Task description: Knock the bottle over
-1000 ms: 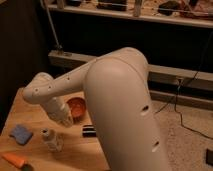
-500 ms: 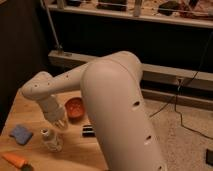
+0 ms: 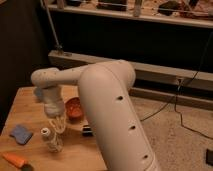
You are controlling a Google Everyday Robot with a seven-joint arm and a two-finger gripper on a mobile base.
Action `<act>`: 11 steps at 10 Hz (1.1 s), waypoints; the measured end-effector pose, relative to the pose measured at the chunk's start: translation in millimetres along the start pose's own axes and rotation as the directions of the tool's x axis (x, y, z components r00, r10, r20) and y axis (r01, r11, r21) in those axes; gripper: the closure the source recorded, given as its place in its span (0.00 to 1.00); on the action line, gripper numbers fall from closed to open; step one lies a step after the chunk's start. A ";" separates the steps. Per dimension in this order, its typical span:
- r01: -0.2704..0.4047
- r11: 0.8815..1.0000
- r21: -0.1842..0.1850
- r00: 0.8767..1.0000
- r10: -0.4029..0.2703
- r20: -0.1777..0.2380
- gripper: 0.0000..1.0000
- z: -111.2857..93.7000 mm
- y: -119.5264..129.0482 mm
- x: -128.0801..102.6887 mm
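bottle (image 3: 51, 141) upright | tool (image 3: 58, 124) just above it, close beside the cap | tool spread: cannot tell

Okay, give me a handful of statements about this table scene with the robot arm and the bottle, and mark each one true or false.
1. The bottle stands upright on the wooden table. True.
2. The gripper is far off at the back edge of the table. False: it hangs close beside the top of the bottle, on the side toward the red bowl.
3. The red bowl sits on the table beyond the bottle. True.
4. The orange object lies inside the red bowl. False: it lies on the table at the near left corner, apart from the bowl.
5. A blue cloth lies to the left of the bottle. True.
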 end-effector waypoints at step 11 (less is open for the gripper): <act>0.014 0.998 0.063 0.994 -0.020 0.104 1.00 -27.2 12.8 -32.2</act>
